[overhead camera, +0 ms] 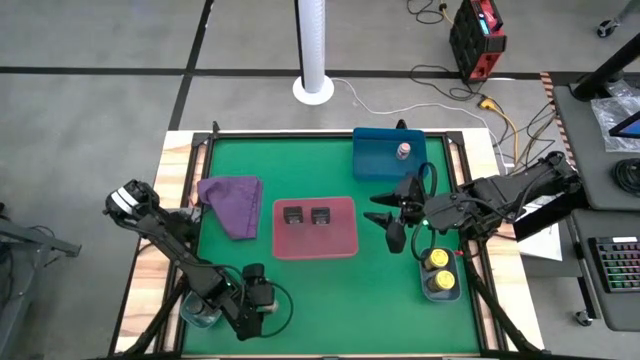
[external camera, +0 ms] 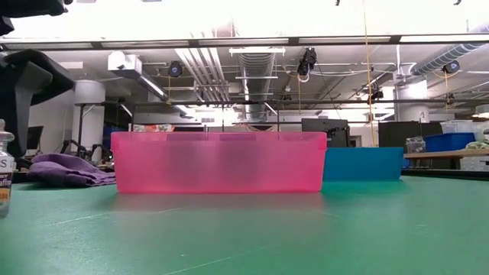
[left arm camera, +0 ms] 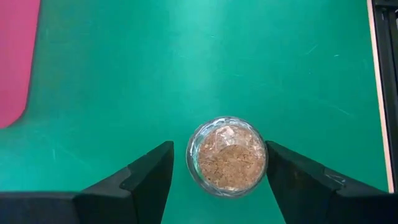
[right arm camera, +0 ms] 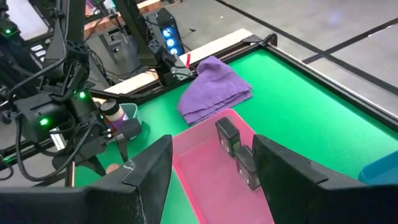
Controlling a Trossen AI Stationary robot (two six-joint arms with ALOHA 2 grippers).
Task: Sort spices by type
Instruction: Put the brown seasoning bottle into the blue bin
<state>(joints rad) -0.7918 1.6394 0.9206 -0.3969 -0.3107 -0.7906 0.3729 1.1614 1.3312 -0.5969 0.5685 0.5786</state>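
Observation:
A small glass spice jar, full of brownish flakes, stands on the green mat near the front left; it also shows at the low view's left edge. My left gripper points steeply down over it, open, one finger on each side. A red tray holds two black tins. In the blue tray stands a pale jar. Two yellow-capped jars stand in a small tray at the right. My right gripper hovers open, above the mat right of the red tray. My left gripper comes at the brownish jar from above, a finger on each side of its round wall. One finger stands right at the jar's glass edge, and I cannot tell whether it touches. The other finger is a small gap away.
A crumpled purple cloth lies left of the red tray. A grey-blue tray sits at the front left beside my left arm, with a jar in it. The table's raised dark frame runs well clear of the jar.

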